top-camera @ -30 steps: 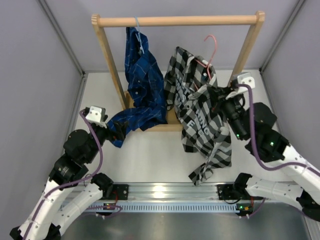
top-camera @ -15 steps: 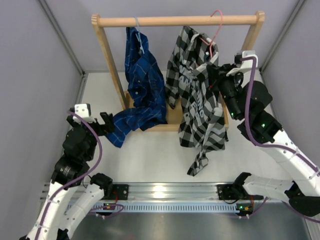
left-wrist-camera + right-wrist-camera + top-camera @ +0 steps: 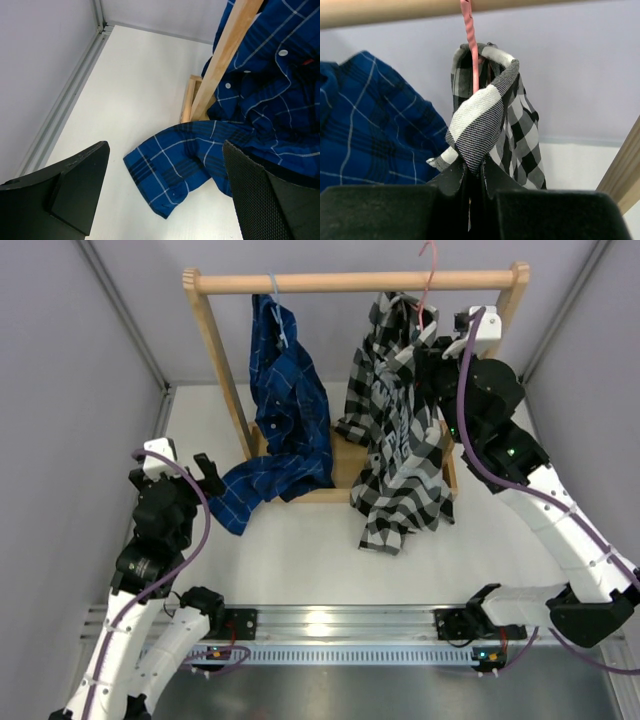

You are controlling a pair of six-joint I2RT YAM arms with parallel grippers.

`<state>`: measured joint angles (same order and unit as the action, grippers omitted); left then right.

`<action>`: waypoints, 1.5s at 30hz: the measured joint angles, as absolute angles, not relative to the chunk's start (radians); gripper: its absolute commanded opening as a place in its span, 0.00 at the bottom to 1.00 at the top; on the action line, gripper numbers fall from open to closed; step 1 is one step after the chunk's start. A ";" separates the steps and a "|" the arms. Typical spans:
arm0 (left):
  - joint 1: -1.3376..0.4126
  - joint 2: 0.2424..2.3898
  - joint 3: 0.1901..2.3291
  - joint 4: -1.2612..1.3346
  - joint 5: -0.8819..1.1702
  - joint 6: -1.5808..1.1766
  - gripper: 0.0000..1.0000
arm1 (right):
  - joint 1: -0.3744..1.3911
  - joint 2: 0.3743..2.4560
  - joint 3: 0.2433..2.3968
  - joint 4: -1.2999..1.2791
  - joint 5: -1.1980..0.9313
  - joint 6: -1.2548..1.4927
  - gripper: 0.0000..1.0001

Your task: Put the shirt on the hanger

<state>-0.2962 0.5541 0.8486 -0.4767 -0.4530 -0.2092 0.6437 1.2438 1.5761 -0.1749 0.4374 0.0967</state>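
The black-and-white check shirt point(image 3: 395, 440) hangs draped on the pink wire hanger point(image 3: 428, 270), whose hook pokes up at the wooden rail point(image 3: 350, 282). My right gripper point(image 3: 432, 348) is shut on the shirt's collar fold just under the rail. In the right wrist view the jaws point(image 3: 474, 172) pinch the check cloth point(image 3: 482, 110), and the pink wire point(image 3: 470, 45) runs up to the rail point(image 3: 395, 12). I cannot tell whether the hook rests over the rail. My left gripper point(image 3: 205, 475) is open and empty, low on the left; the left wrist view point(image 3: 165, 200) shows it above the blue sleeve.
A dark blue plaid shirt point(image 3: 285, 410) hangs on a pale hanger point(image 3: 275, 285) at the rail's left, its sleeve point(image 3: 170, 170) lying on the white table. The rack's wooden post point(image 3: 220, 60) and base point(image 3: 340, 492) stand mid-table. Grey walls close in on both sides.
My right gripper has lifted the check shirt and pink hanger up and back to the rail. My left gripper has drawn back from the blue sleeve, to the left.
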 measured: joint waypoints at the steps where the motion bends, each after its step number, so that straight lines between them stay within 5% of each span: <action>1: -0.295 0.554 0.849 -0.477 -0.460 -0.211 0.98 | 0.640 1.244 1.562 -0.184 0.434 0.103 0.00; 4: -0.294 0.554 0.849 -0.478 -0.479 -0.215 0.98 | 0.637 1.227 1.499 -0.186 0.417 0.127 0.03; 5: -0.293 0.554 0.849 -0.478 -0.487 -0.216 0.98 | 0.637 1.216 1.473 -0.183 0.413 0.135 0.12; 6: -0.290 0.554 0.849 -0.479 -0.494 -0.219 0.98 | 0.637 1.204 1.444 -0.183 0.408 0.144 0.38; 8: -0.284 0.554 0.849 -0.479 -0.503 -0.221 0.98 | 0.637 1.185 1.406 -0.181 0.398 0.155 0.64; 10: -0.274 0.554 0.849 -0.479 -0.512 -0.223 0.98 | 0.636 1.174 1.395 -0.179 0.396 0.165 0.69; 11: -0.268 0.554 0.849 -0.479 -0.515 -0.224 0.98 | 0.636 1.168 1.394 -0.180 0.394 0.167 0.91; 13: -0.256 0.554 0.849 -0.479 -0.518 -0.226 0.98 | 0.636 1.145 1.395 -0.182 0.390 0.176 0.99; 18: -0.244 0.545 0.851 -0.505 -0.511 -0.223 0.98 | 0.633 1.018 1.386 -0.286 0.360 0.158 0.99; 27: -0.243 0.403 0.818 -0.570 -0.437 -0.226 0.98 | 0.631 0.461 1.110 -0.521 0.482 0.112 0.99; 45: -0.242 0.336 0.727 -0.591 -0.322 -0.242 0.98 | 0.632 0.355 0.910 -0.733 0.661 0.135 0.99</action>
<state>-0.2424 0.3355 0.7265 -0.5907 -0.3218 -0.2417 0.6315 0.3546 0.9100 -0.7330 0.6613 0.1352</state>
